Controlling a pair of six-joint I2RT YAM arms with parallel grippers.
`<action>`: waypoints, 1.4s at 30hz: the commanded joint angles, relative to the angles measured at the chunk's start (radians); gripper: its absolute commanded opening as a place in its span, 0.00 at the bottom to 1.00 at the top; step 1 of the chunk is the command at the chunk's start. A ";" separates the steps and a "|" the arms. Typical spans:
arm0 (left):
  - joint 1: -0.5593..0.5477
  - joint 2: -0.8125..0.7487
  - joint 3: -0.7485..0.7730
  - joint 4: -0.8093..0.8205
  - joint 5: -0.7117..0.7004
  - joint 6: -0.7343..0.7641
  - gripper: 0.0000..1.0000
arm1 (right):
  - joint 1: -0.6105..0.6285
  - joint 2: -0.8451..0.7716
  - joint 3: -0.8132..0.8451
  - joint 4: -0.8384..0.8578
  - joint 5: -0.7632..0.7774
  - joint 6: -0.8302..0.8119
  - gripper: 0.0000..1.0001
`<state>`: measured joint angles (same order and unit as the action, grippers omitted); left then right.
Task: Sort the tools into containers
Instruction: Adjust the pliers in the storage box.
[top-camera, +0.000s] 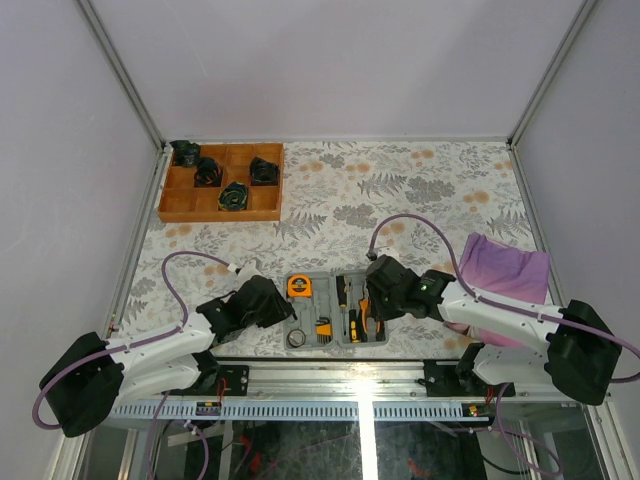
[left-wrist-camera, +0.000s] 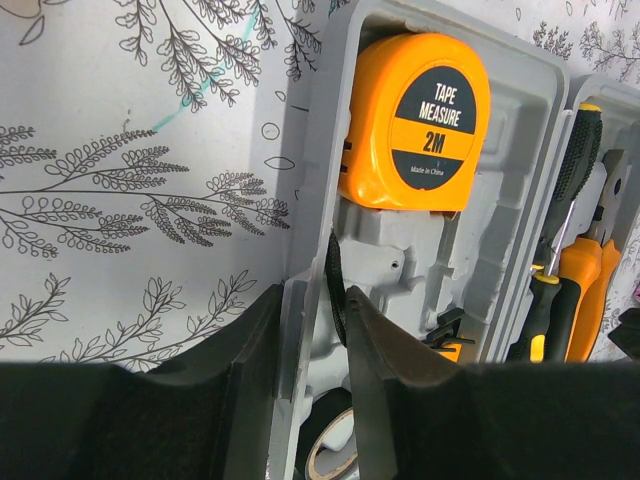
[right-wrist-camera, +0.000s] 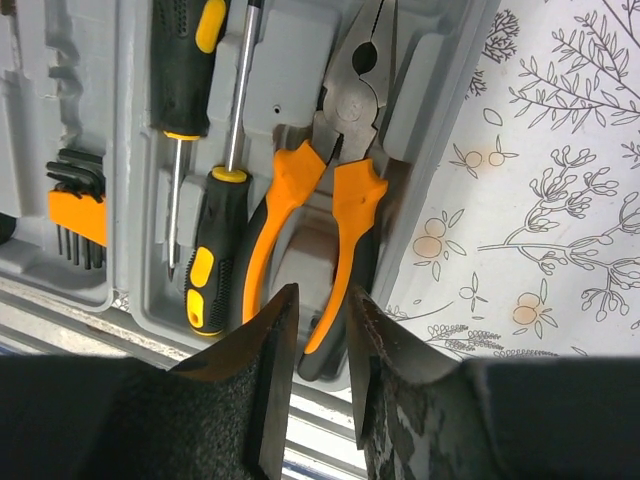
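Nearest in its wrist view, the right gripper (right-wrist-camera: 321, 296) has its jaws standing narrowly apart with the tip of one handle of the orange-and-black-handled steel pliers (right-wrist-camera: 345, 130) between them. I cannot tell whether the pads truly press it. The risk here is a poor hold: a grip on one handle tip alone could let the pliers swing open or pivot out when lifted. They could also snag the slim black-and-yellow-handled screwdriver (right-wrist-camera: 215, 245) lying just beside them at 10 o'clock and drag it from its recess. From the gripper the pliers run away toward 12 o'clock, nose farthest, seated in the right half of the flat grey hinged plastic case (left-wrist-camera: 303, 200).

The left gripper (left-wrist-camera: 310, 300) is pinched narrow astride that case's left wall, one finger outside on the patterned cloth and one inside, seemingly steadying it. If that pinch slips, any pull on the other side could slide or tip the whole case. The round orange tape measure (left-wrist-camera: 420, 115) sits in its recess at 1 o'clock from this gripper, well beyond the fingertips.

Farther off, at 11 o'clock in the overhead view, stands a compartmented wooden tray (top-camera: 170, 208).
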<state>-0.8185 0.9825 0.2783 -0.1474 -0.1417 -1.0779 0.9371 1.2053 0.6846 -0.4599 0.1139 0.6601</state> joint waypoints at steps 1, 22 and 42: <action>-0.004 0.005 -0.001 0.019 0.009 0.006 0.29 | -0.004 0.038 0.035 -0.007 0.032 -0.005 0.31; -0.004 0.053 0.021 0.053 0.031 0.022 0.25 | -0.006 0.287 0.072 -0.090 -0.037 -0.045 0.00; -0.004 0.034 0.040 -0.036 -0.008 0.014 0.11 | 0.023 0.302 0.096 -0.046 0.101 -0.007 0.00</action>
<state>-0.8154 1.0229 0.2993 -0.1478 -0.1501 -1.0470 0.9516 1.5196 0.8528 -0.6281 0.1764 0.6319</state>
